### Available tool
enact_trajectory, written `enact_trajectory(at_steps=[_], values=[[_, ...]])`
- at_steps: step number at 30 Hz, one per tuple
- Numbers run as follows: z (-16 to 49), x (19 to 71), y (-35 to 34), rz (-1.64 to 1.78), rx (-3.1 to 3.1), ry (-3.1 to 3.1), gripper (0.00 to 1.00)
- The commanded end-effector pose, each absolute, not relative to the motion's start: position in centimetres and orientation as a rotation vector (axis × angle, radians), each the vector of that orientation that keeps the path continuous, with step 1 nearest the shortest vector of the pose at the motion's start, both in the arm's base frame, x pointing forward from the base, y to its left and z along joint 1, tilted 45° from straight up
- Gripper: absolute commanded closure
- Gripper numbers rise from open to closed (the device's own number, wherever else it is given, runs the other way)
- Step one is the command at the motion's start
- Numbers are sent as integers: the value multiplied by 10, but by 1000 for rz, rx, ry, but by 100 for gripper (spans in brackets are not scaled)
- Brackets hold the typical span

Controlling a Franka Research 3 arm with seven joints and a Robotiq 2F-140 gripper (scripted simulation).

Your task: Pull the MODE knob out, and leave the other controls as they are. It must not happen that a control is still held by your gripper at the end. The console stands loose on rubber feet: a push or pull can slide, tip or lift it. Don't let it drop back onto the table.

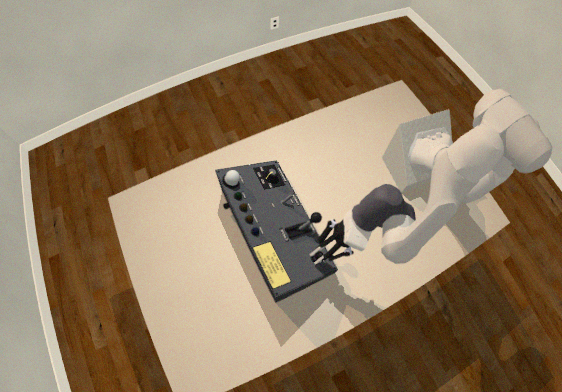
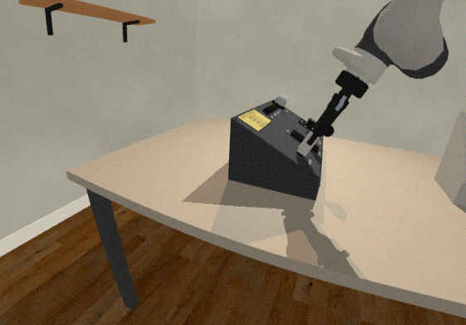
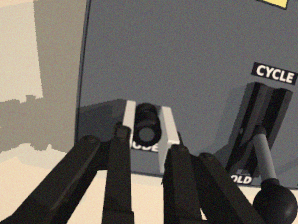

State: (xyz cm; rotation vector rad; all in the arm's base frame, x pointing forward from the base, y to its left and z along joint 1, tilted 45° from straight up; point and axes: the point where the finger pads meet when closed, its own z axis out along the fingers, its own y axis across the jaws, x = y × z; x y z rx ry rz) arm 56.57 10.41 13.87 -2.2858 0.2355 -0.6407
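Observation:
The dark grey sloped console (image 1: 274, 222) stands on the beige table; it also shows in the exterior view (image 2: 275, 151). The small black MODE knob (image 3: 147, 125) sits near the console's lower corner. My gripper (image 3: 146, 117) is shut on the MODE knob, one pale finger pad on each side of it. In the top view the gripper (image 1: 320, 255) is at the console's near right corner, and in the exterior view the gripper (image 2: 306, 146) reaches down onto the sloped face.
A black ball-topped CYCLE lever (image 3: 274, 199) stands just right of my fingers in its slot. A yellow label (image 1: 271, 264), a column of round buttons (image 1: 245, 209), a white dome (image 1: 231, 177) and a rotary dial (image 1: 270, 176) are on the face. A grey box stands by the arm's base.

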Motion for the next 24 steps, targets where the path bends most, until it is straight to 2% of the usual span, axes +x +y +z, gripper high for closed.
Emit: enact_trajectory(at_steps=[1,24], values=[[140,567,103,-646,-2286,232,100],[142,564,100,-646,-2286,232,100]])
